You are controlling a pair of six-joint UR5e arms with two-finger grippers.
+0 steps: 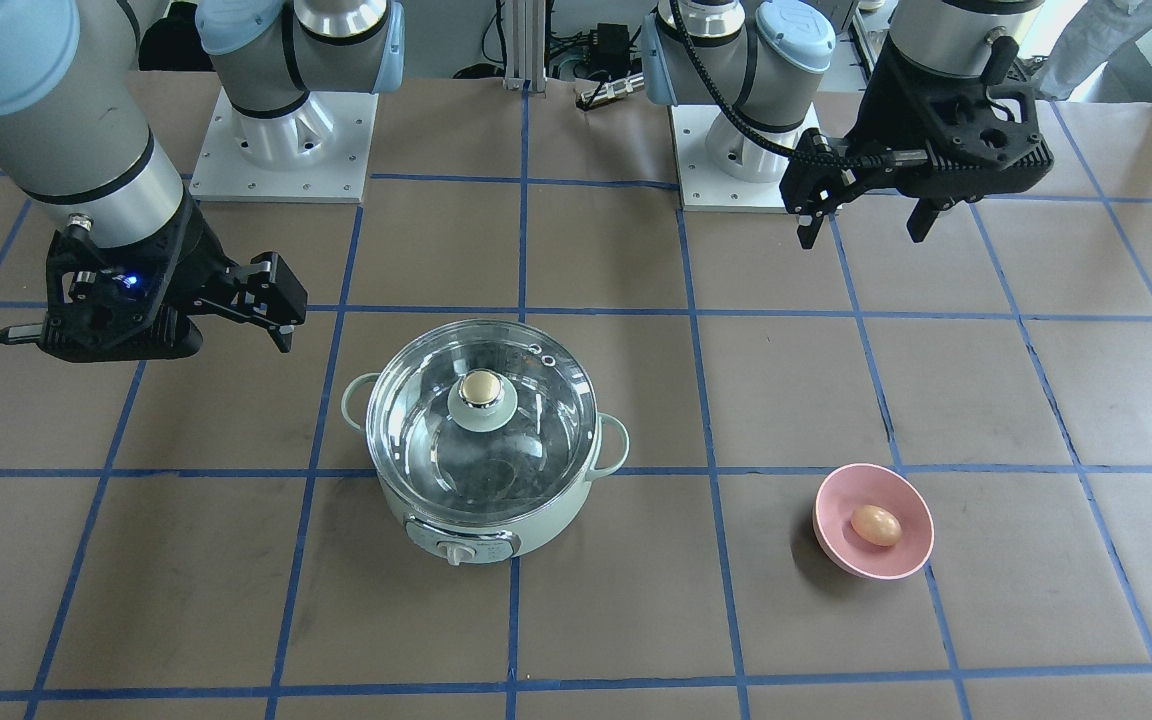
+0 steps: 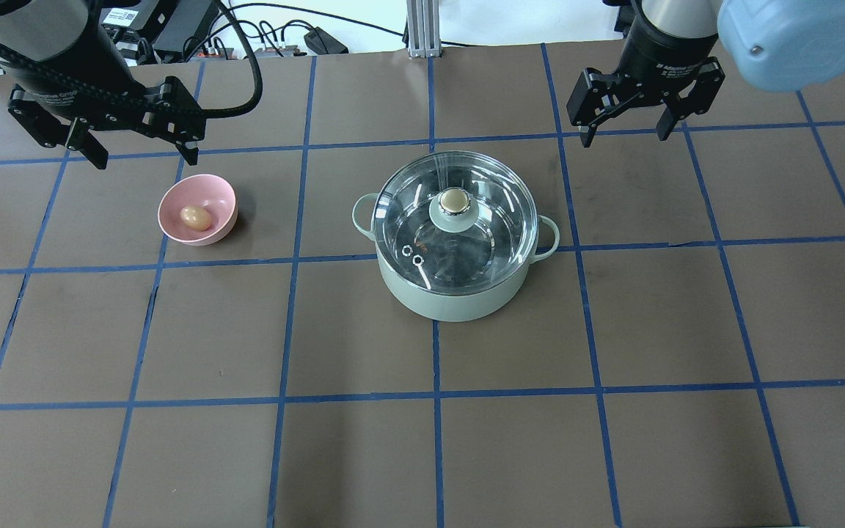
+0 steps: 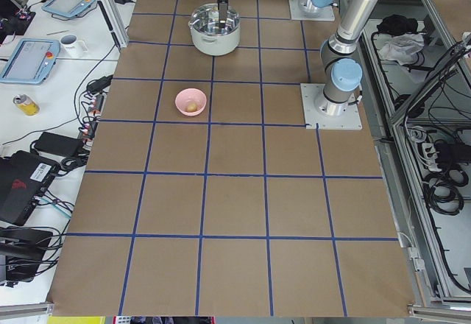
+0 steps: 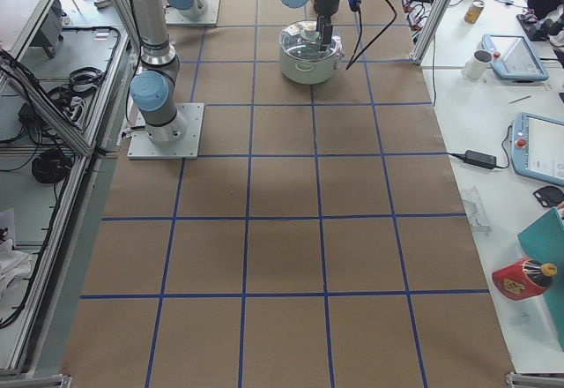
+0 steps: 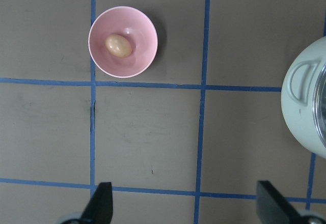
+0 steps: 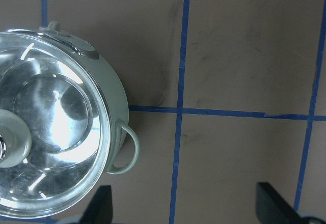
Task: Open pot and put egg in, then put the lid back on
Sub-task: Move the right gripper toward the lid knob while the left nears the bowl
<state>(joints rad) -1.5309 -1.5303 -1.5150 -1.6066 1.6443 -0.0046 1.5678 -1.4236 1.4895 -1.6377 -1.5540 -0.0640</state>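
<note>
- The pot (image 2: pixel 452 293) is standing near the middle of the table (image 2: pixel 364 440), with the lid (image 2: pixel 488 213) sitting closed on it.
- The egg (image 2: pixel 195 217) is lying inside the pink bowl (image 2: pixel 211 193), well apart from the pot, on the robot's left.
- The left gripper (image 2: pixel 145 155) is hovering near the bowl, its 2 fingers spread wide and holding nothing.
- The right gripper (image 2: pixel 628 136) is hovering off the pot's right side, jaws likewise standing apart and empty.

Overhead and front views face each other across the pot (image 2: pixel 452 301); distant end views span the worktop (image 3: pixel 235 206); wrist cameras look down.
</note>
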